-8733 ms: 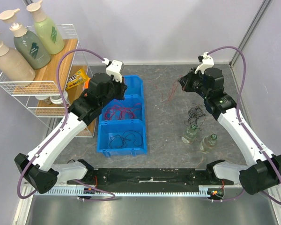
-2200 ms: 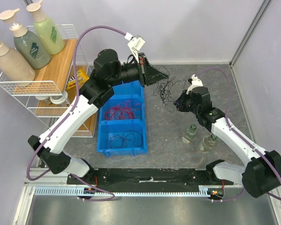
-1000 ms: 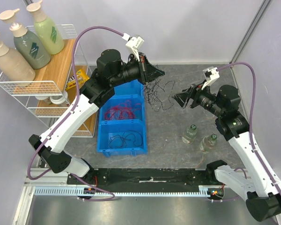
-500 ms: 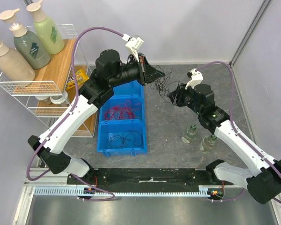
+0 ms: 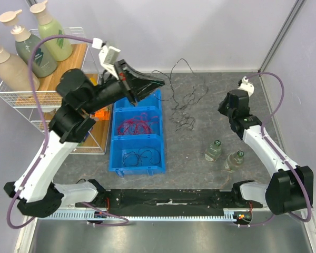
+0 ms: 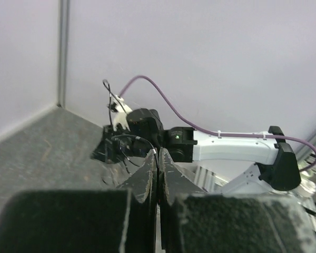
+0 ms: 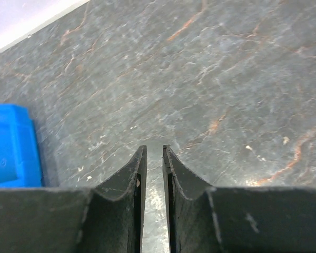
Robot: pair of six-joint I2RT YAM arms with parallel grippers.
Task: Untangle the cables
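Note:
My left gripper [image 5: 157,83] is raised above the far end of the blue bin [image 5: 114,158] and is shut on a thin black cable [image 5: 175,71]. The cable arcs up and hangs down to a loose spread of black cables [image 5: 185,117] in the air. In the left wrist view the cable runs out from between the closed fingertips of the left gripper [image 6: 158,154]. My right gripper [image 5: 225,109] is low at the right of the black cables and apart from them. In the right wrist view the right gripper [image 7: 151,152] is slightly open with only bare table between its jaws. Red cables [image 5: 139,126] lie in the bin's middle compartment and a black cable [image 5: 140,155] in its near one.
Two small bottles [image 5: 213,151] [image 5: 234,161] stand on the table near my right arm. A wire rack [image 5: 47,97] with pump bottles [image 5: 34,50] stands at the left, close to my left arm. The bin's corner [image 7: 13,145] shows in the right wrist view.
My left gripper pulled back to the left and up, drawing a black cable out. My right gripper let go and moved right. The black tangle now hangs loosely in the air.

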